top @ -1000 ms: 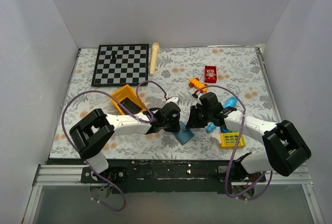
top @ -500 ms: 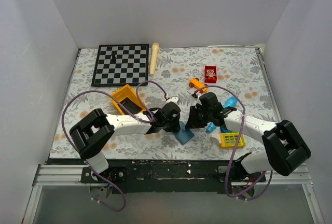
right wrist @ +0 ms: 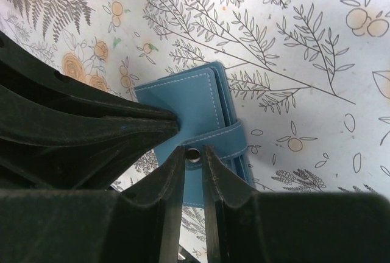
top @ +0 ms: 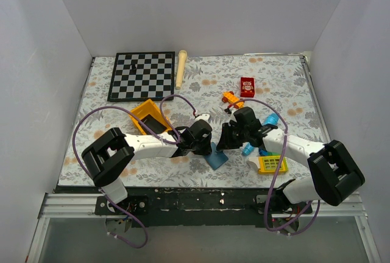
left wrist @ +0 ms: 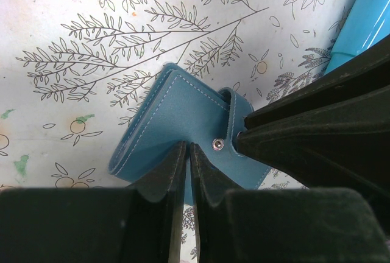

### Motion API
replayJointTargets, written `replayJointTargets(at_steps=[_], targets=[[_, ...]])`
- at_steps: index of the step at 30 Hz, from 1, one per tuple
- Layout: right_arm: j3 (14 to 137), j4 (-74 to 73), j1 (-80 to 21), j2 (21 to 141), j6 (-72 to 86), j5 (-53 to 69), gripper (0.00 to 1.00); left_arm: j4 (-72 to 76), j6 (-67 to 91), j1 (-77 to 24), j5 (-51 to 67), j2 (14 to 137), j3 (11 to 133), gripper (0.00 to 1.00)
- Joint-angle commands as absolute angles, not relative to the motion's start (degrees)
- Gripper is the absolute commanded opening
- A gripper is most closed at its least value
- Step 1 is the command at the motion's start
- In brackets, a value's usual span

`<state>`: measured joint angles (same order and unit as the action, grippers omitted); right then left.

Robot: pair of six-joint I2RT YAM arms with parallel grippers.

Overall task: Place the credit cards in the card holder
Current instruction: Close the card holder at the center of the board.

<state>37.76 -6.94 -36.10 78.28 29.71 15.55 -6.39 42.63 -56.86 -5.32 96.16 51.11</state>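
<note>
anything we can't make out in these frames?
- Credit cards: top view, just a dark patch in the yellow tray, too small to count; outside both wrist views.
- Card holder inside: covers folded over it in both wrist views.
- Right end effector: right wrist view, fingers cover the snap tab contact; grip unclear.

The right claw (top: 223, 143) has edged slightly toward the card holder (top: 215, 157).

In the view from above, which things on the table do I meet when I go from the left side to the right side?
chessboard → wooden stick → card holder → red box → yellow grid piece
</note>
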Motion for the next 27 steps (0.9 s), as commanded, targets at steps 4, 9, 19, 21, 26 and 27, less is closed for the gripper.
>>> replayJointTargets(at_steps=[4, 9, 19, 21, 26, 27], targets=[[40.61, -5.45, -36.56, 79.19, 28.83, 16.79, 0.26, -6.59, 42.63, -57.04, -5.45, 96.33, 50.71, 0.07], [40.25, -5.45, -36.83, 79.63, 29.00, 16.70, 0.26, -6.42, 42.63, -57.04, -5.36, 96.42, 50.71, 0.07], [39.46, -5.19, -37.27, 79.72, 29.62, 16.79, 0.26, -6.42, 42.71, -57.04, -5.36, 96.42, 50.54, 0.07], [39.11, -4.75, -37.44, 79.98, 29.88, 16.87, 0.26, -6.33, 42.63, -57.04, -5.36, 96.42, 50.45, 0.07], [38.50, -3.69, -37.97, 80.51, 30.67, 17.05, 0.26, -6.33, 42.80, -57.04, -5.45, 96.33, 50.36, 0.07], [38.41, -3.60, -38.06, 80.59, 30.85, 17.05, 0.26, -6.33, 42.72, -57.04, -5.45, 96.33, 50.36, 0.07]])
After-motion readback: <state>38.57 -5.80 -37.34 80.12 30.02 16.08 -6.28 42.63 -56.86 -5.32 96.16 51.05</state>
